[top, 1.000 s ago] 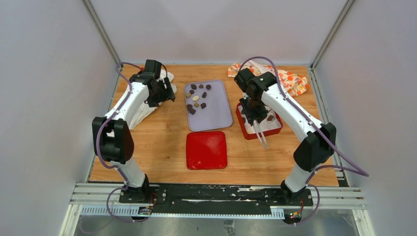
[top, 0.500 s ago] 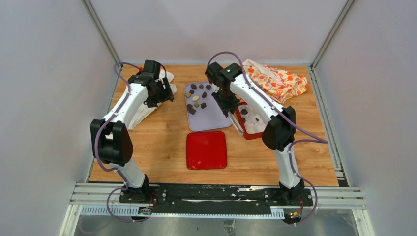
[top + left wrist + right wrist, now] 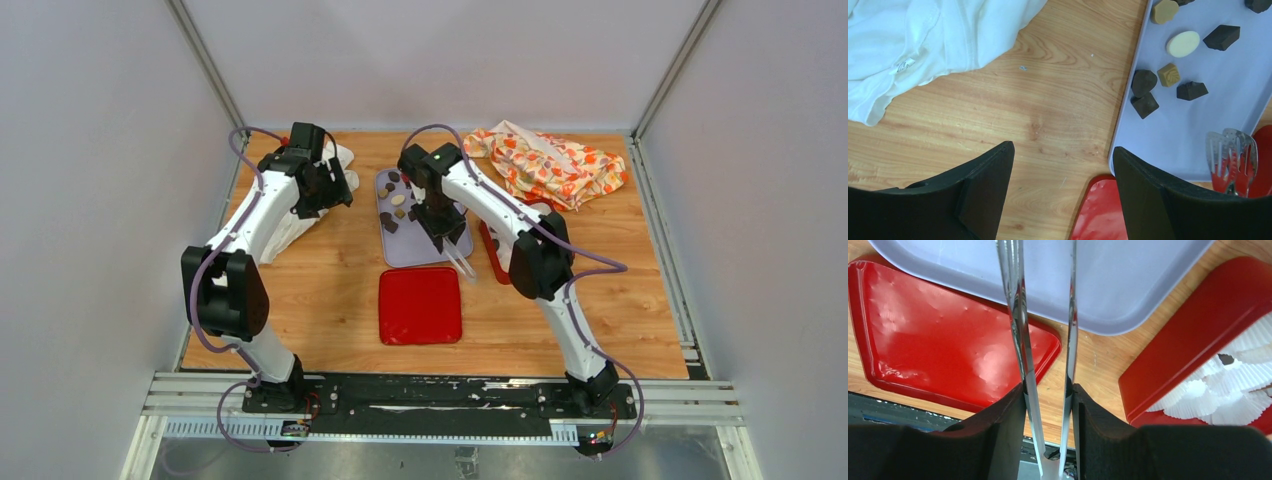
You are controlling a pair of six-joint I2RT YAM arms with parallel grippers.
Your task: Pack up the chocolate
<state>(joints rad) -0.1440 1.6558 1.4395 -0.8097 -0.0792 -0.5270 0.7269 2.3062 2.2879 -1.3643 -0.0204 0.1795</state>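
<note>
Right gripper [image 3: 1048, 390], clamped on tongs [image 3: 1015, 315], has swung from red box [image 3: 1198, 330] at 3 o'clock to over lavender tray [image 3: 410, 250]; tongs look empty; chocolate [image 3: 1168, 75] sits at tray's 11 o'clock, next pick likely; left gripper [image 3: 1063, 165] jaws apart, empty.

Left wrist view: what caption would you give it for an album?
Open left fingers hover over a wooden table, near a white cloth and a lilac tray of chocolates.
</note>
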